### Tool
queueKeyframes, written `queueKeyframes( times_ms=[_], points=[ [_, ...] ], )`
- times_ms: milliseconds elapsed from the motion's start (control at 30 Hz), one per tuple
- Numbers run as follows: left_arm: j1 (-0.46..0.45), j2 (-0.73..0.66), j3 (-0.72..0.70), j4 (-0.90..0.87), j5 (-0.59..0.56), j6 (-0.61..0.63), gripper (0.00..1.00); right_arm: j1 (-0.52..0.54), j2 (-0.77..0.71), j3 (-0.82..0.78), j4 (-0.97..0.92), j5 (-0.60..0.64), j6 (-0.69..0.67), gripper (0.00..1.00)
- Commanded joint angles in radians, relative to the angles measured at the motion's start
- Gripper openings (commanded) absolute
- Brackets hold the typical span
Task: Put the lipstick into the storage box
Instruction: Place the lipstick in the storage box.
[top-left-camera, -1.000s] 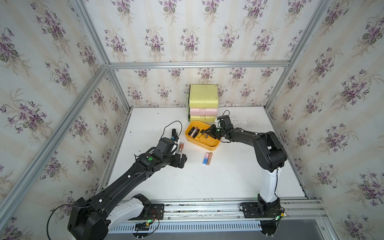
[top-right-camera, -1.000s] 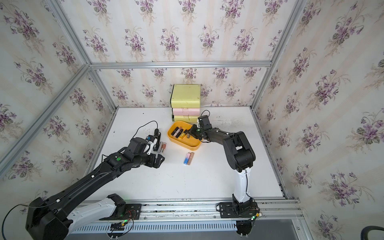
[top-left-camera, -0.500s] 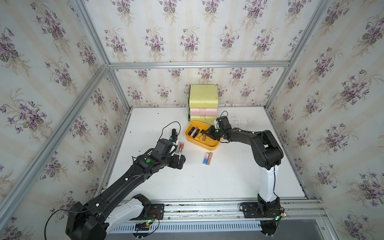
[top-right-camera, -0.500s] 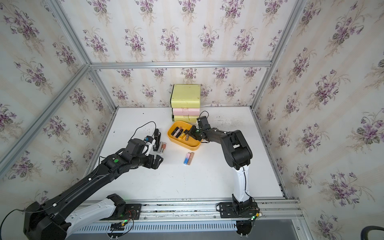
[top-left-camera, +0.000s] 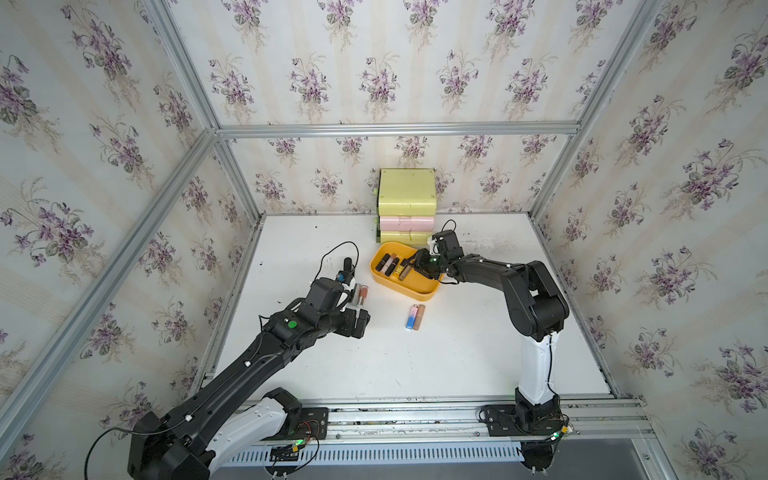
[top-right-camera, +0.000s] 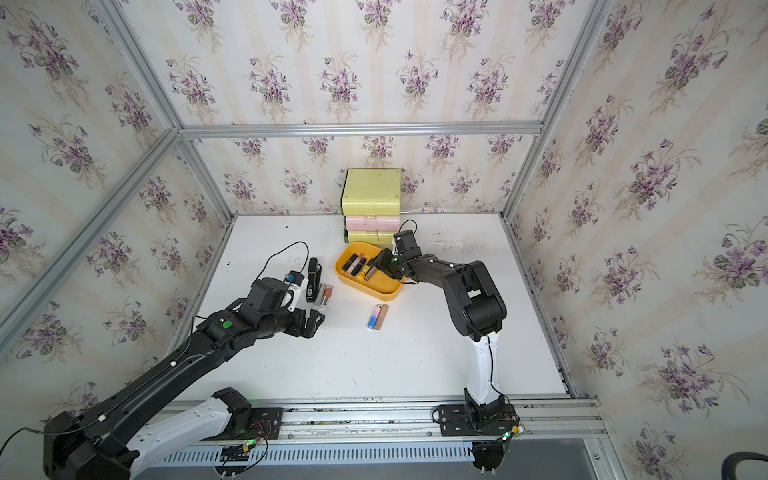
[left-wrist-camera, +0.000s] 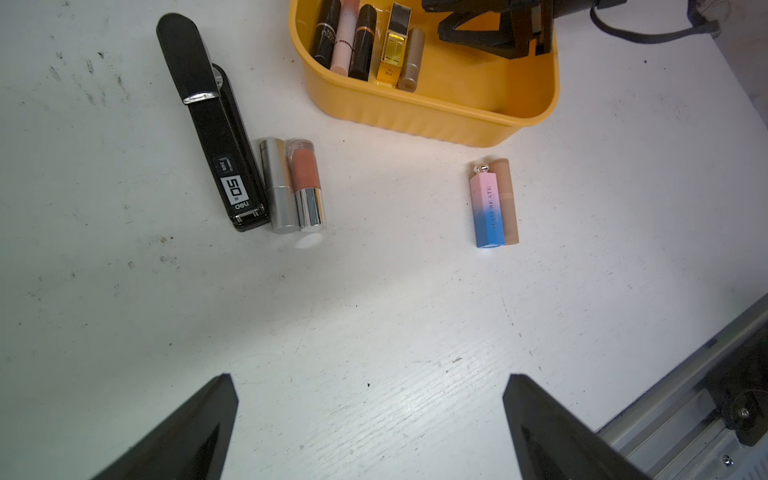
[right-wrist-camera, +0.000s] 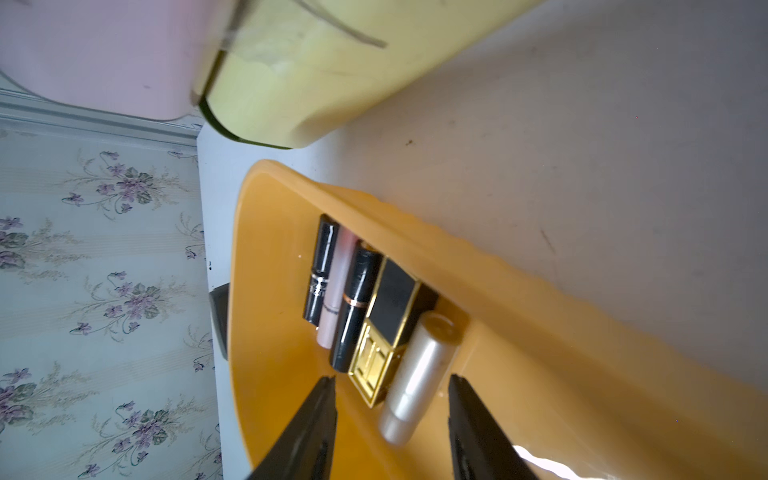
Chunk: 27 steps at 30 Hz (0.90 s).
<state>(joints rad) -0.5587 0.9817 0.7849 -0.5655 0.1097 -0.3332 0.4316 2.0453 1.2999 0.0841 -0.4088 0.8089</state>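
Observation:
The storage box (top-left-camera: 420, 296) is a shallow orange-yellow tray holding several lipsticks side by side. My right gripper (top-left-camera: 412, 266) reaches into it, jaws open. In the right wrist view a pearl-beige lipstick (right-wrist-camera: 415, 374) lies on the box floor (right-wrist-camera: 540, 415) between the fingers, with a gap on each side. A silver and a peach lipstick (left-wrist-camera: 291, 187) lie on the table left of the box; a pink-blue and a tan one (left-wrist-camera: 494, 203) lie in front of it. My left gripper (left-wrist-camera: 369, 376) hovers wide open and empty over bare table, nearer the front than both pairs.
A black stapler (left-wrist-camera: 212, 124) lies right beside the silver lipstick. A pale yellow-and-pink drawer unit (top-left-camera: 406, 208) stands against the back wall, close behind the box. Papered walls and aluminium rails (top-left-camera: 415, 405) enclose the white table.
My right gripper's jaws have spread apart inside the box, and the pearl-beige lipstick now lies free between them. The left arm has hardly moved.

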Motion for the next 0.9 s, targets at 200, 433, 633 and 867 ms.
queueKeyframes(
  times_ms=[200,433,633,867],
  points=[
    [0.001,-0.061,0.010,-0.001,-0.010,-0.027,1.00,0.023,-0.123,0.016,-0.071,0.007,-0.071,0.50],
    [0.001,-0.115,-0.027,0.052,0.016,-0.025,1.00,0.054,-0.263,-0.017,-0.184,0.016,-0.176,0.51],
    [0.001,-0.156,-0.061,0.109,0.017,0.001,1.00,0.067,-0.429,-0.129,-0.300,0.037,-0.275,0.51],
    [0.002,-0.157,-0.081,0.146,0.016,0.014,1.00,0.099,-0.599,-0.287,-0.422,0.117,-0.333,0.53]
  ],
)
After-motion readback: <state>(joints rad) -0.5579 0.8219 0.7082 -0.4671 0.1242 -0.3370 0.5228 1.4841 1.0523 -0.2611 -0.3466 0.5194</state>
